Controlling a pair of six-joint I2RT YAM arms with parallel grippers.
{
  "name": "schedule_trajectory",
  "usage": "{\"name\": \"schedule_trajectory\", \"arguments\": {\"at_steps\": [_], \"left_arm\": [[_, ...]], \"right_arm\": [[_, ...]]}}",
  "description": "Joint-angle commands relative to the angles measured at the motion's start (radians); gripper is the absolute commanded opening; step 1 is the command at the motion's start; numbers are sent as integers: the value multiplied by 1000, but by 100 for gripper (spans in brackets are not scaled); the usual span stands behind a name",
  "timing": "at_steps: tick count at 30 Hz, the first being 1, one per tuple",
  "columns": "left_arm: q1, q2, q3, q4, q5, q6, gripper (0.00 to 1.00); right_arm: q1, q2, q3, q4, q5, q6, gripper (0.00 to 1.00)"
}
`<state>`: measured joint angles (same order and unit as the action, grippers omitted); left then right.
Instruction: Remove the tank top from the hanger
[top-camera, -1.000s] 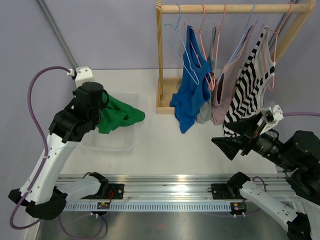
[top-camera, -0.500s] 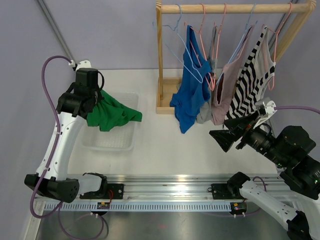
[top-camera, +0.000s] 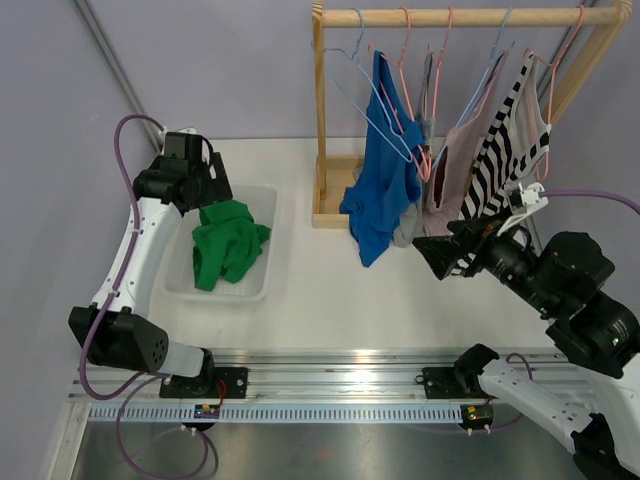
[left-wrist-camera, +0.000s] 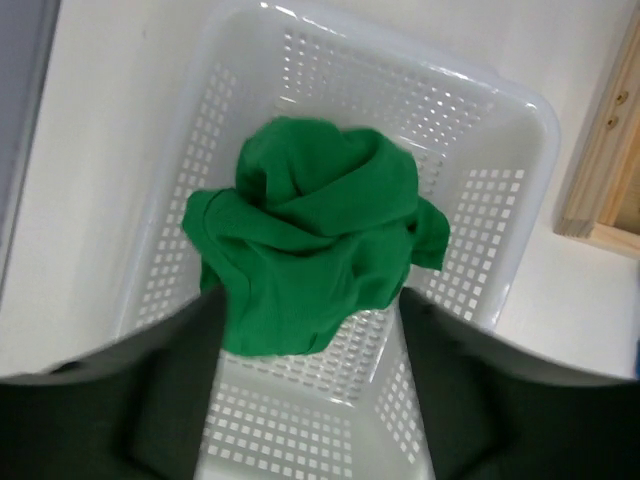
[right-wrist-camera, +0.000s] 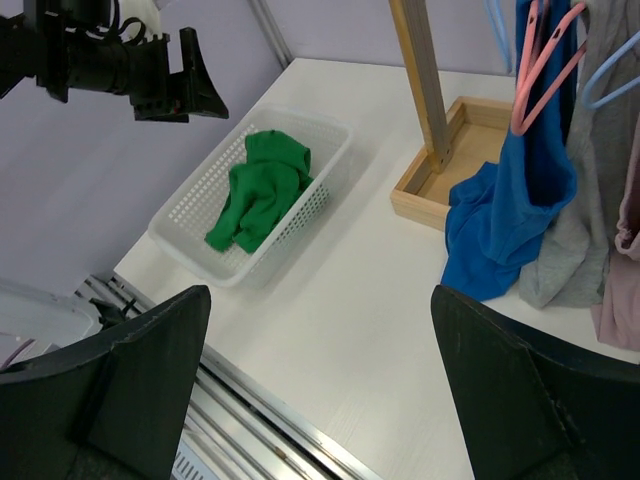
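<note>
A green tank top (top-camera: 228, 252) lies crumpled in the white basket (top-camera: 215, 294), free of any hanger. My left gripper (top-camera: 205, 185) hovers over the basket's far end, open and holding nothing. From the left wrist, the green cloth (left-wrist-camera: 315, 230) sits just beyond the spread fingers (left-wrist-camera: 190, 350). Blue (top-camera: 380, 190), grey (top-camera: 408, 232), pink (top-camera: 450, 180) and striped (top-camera: 500, 160) tops hang on hangers from the rack (top-camera: 460, 17). My right gripper (top-camera: 440, 255) stands open and empty just in front of the striped top's hem.
An empty light-blue hanger (top-camera: 365, 95) hangs at the rack's left end. The rack's wooden base (top-camera: 335, 205) rests on the white table between basket and clothes. The right wrist view shows the basket (right-wrist-camera: 185, 245), the blue top (right-wrist-camera: 500, 220) and the metal rail (right-wrist-camera: 260, 420).
My left gripper opened and the green tank top dropped from it into the basket; that arm came down over the basket. My right arm moved toward the rack.
</note>
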<state>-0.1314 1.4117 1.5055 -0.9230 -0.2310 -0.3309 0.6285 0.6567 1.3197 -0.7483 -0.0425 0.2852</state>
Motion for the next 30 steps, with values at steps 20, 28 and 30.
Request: {"name": "schedule_trajectory", "arguments": {"at_steps": [20, 28, 30], "left_arm": [[-51, -660, -414, 130, 225, 21, 99], [-53, -717, -490, 138, 291, 33, 99], [-53, -717, -495, 139, 294, 35, 99]], "right_arm": [[5, 671, 663, -97, 495, -171, 69], [-68, 964, 1033, -241, 487, -267, 64], [-96, 1037, 1131, -272, 468, -265, 64]]}}
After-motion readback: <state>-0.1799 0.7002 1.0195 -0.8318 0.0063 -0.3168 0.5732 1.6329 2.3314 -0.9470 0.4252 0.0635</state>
